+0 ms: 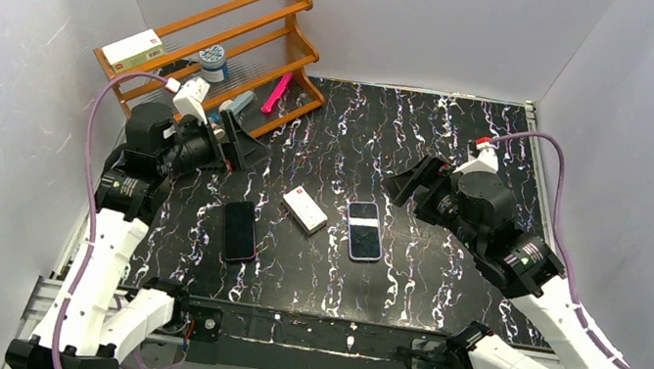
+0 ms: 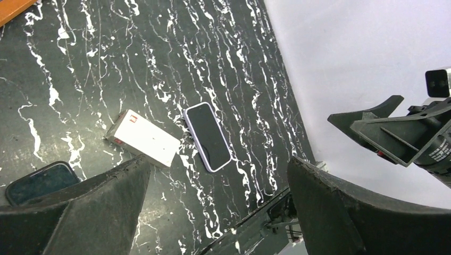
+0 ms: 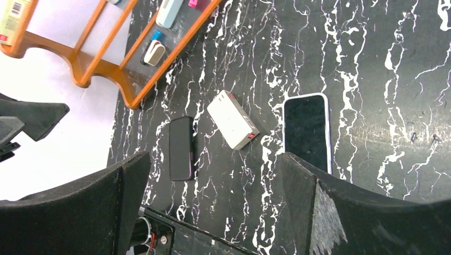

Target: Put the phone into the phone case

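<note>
A dark phone (image 1: 239,230) with a purple edge lies flat on the black marbled table, left of centre; it also shows in the right wrist view (image 3: 181,148) and partly in the left wrist view (image 2: 37,182). A phone case (image 1: 363,231) with a pale lavender rim and dark inside lies flat right of centre, also seen in the left wrist view (image 2: 208,136) and the right wrist view (image 3: 306,133). My left gripper (image 1: 235,145) hangs open and empty above the table's back left. My right gripper (image 1: 402,185) hangs open and empty behind the case.
A small white box (image 1: 304,209) with red marks lies between phone and case. An orange wooden rack (image 1: 226,45) with small items stands at the back left. White walls enclose the table (image 1: 466,157).
</note>
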You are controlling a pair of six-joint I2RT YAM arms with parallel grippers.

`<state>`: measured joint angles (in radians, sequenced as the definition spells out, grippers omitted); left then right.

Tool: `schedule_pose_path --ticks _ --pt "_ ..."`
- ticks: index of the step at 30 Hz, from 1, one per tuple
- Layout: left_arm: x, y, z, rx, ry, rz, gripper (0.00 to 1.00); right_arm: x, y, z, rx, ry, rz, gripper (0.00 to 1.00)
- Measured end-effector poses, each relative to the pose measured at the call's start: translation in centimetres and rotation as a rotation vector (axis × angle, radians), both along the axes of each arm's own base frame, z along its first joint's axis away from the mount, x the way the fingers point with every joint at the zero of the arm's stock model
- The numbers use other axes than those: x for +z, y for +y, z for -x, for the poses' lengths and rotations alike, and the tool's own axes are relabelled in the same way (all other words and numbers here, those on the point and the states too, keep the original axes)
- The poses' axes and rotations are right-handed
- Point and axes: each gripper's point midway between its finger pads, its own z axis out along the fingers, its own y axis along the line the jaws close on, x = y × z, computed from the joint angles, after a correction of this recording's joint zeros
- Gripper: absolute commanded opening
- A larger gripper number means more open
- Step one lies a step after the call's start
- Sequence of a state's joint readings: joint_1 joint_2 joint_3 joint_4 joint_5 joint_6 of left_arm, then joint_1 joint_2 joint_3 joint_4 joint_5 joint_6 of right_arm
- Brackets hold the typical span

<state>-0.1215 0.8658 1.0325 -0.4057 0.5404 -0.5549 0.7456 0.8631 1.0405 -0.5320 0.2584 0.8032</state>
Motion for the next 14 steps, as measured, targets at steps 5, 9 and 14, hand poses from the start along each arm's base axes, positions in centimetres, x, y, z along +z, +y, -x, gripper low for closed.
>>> schedule_pose_path --ticks 5,9,14 --pt "0.8 -0.2 0.1 -0.001 -0.001 0.022 0.98 1.2 -0.2 0.2 0.004 -0.034 -0.017 0.99" --pt "0.7 -0.2 0.1 0.002 0.01 0.03 0.98 1.6 -0.4 0.3 0.006 -0.047 -0.019 0.99" --pt "0.6 -0.1 0.1 0.011 0.02 0.031 0.98 1.7 -0.4 0.3 0.007 -0.051 -0.02 0.99"
